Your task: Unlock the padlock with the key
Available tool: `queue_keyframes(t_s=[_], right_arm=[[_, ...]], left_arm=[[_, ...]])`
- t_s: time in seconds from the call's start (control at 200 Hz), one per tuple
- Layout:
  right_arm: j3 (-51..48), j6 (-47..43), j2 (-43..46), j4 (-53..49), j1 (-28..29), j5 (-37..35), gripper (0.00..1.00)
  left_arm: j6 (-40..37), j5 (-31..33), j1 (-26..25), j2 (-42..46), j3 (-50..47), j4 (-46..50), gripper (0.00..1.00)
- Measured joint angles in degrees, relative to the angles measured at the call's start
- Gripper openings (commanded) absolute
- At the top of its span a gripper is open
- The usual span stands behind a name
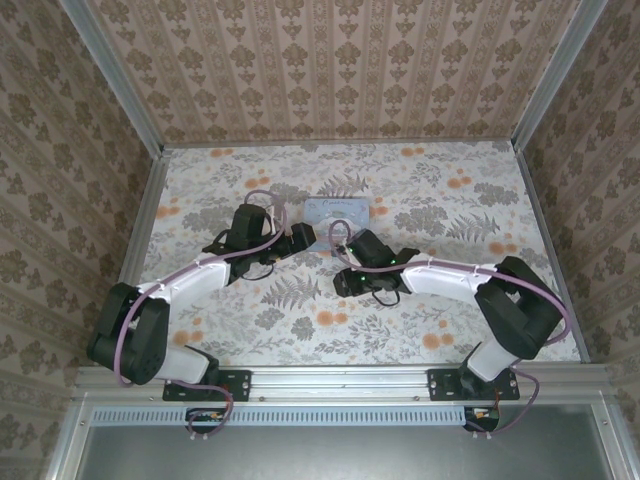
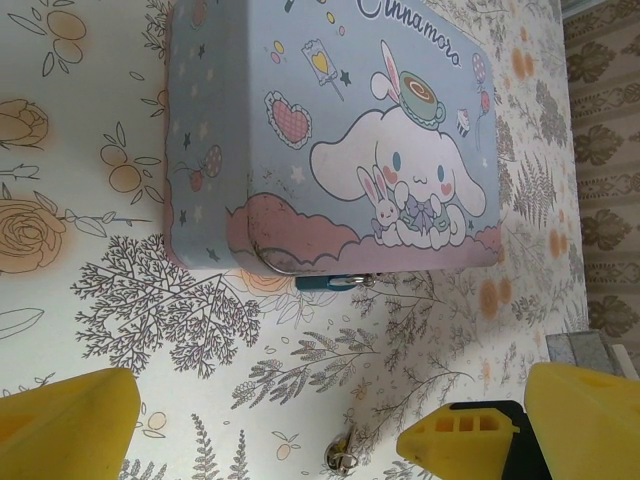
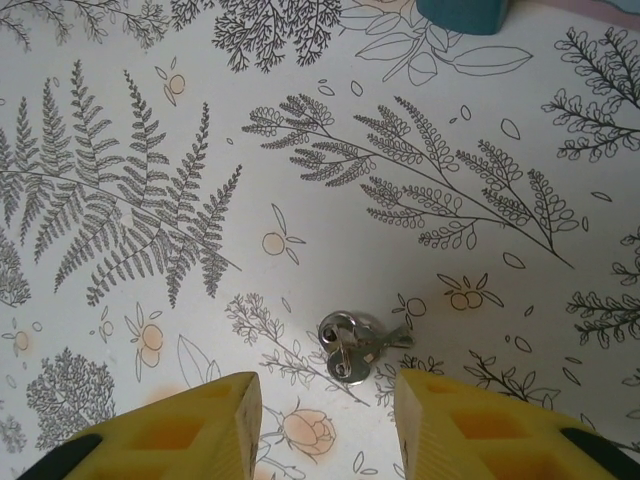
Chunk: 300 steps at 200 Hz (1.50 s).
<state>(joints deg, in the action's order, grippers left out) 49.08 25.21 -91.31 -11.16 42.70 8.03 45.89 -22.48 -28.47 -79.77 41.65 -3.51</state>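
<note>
tin: pastel cartoon, lying flat | tablecloth: floral print | walls: damask wallpaper

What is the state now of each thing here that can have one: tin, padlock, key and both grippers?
tin: closed, flat on the table.
padlock: at the tin's front edge, no key in it.
key: lying on the table, not held.
left gripper: open wide, empty.
right gripper: open, empty, just short of the key.
</note>
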Motion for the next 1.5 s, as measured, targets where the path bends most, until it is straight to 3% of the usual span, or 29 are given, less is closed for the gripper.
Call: queue_keyframes(t_s=[0.615,0.695,0.83,1.09,1.24,1.5], right_arm=[[3.5,-1.1,-6.8,-1.2,2.8,-3.2,0.32],[4.5,-1.5,-7.8,-1.2,3.0,-3.6,0.23],[5.4,-1.8,-8.7,-1.3,3.1,-4.0,0.00],[5.1,-0.6,-4.5,-2.1,2.6,-4.5,0.00],[2.1,3.4,0.8,3.9,-1.0,0.8,0.00],[-3.1,9.7,1.2,11.5,-3.2,7.5,0.00]], left_arm=[[0.0,0.2,0.0,0.0,0.0,0.0,1.00],[0.0,0.2,0.0,0.0,0.0,0.0,1.00],[0.0,0.2,0.0,0.0,0.0,0.0,1.00],[0.2,-0.1,0.4,0.0,0.0,0.0,1.00],[1.0,-0.3,0.5,0.0,0.0,-0.8,1.00],[2.3,-1.0,0.5,0.0,0.0,-1.3,1.00]])
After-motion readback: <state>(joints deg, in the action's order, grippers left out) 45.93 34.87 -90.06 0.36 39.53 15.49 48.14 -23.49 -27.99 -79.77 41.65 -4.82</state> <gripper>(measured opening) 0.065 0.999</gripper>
